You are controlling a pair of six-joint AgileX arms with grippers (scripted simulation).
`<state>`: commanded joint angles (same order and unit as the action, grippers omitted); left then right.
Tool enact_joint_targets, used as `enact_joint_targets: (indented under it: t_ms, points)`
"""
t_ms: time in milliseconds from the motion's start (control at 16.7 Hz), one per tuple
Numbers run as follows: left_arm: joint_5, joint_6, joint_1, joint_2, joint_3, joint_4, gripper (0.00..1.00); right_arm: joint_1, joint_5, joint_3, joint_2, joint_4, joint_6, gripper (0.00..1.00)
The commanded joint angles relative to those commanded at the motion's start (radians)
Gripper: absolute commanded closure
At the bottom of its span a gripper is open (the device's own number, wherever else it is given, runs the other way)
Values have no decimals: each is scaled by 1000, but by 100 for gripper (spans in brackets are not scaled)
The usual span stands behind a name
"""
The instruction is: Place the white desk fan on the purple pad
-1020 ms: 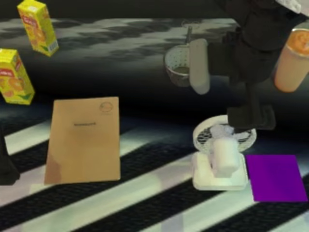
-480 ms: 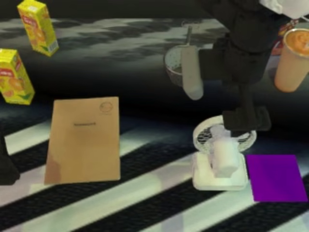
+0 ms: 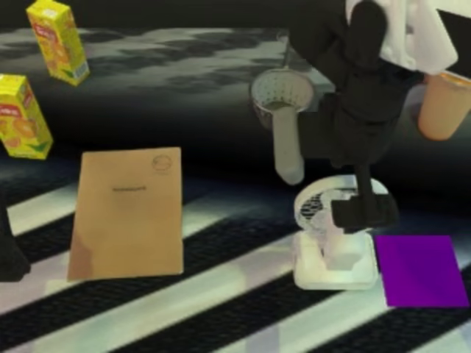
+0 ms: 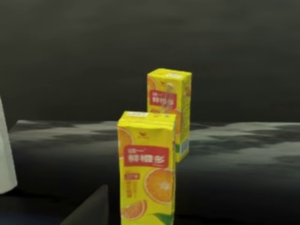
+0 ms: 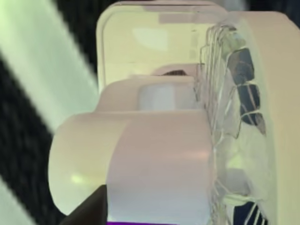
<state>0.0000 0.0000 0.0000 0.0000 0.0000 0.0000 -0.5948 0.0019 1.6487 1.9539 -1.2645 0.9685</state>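
Items, L to R across top view: left gripper parked at L table edge, idle, can't tell how its fingers stand; two juice cartons far L, well clear of any work; tan envelope flat, L of centre; metal strainer upper centre, just behind right arm; white desk fan upright on square base, R of centre, grille head toward back; right gripper low over fan's motor housing, right at it, but whether fingers are spread or closed on it can't be told, wrist view shows mostly housing and grille; purple pad just R of fan base, bare, edges nearly touching; orange cup far R, behind arm. Fan not yet on pad. Risks, as judged: grip on smooth round housing may slip or roll fan if fingers land off-centre; thin grille could get pinched if fingers drift toward head; fan top-heavy, so lifting too little could drag base corner on pad edge and shove pad; arm swing could clip strainer or cup behind
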Motion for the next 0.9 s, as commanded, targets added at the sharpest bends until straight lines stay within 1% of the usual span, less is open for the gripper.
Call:
enact_joint_targets:
  t_ms: [180, 900]
  points:
    - [0, 0, 0, 0, 0, 0, 0, 0, 0, -1, 0, 1, 0, 0]
    - [0, 0, 0, 0, 0, 0, 0, 0, 0, -1, 0, 1, 0, 90]
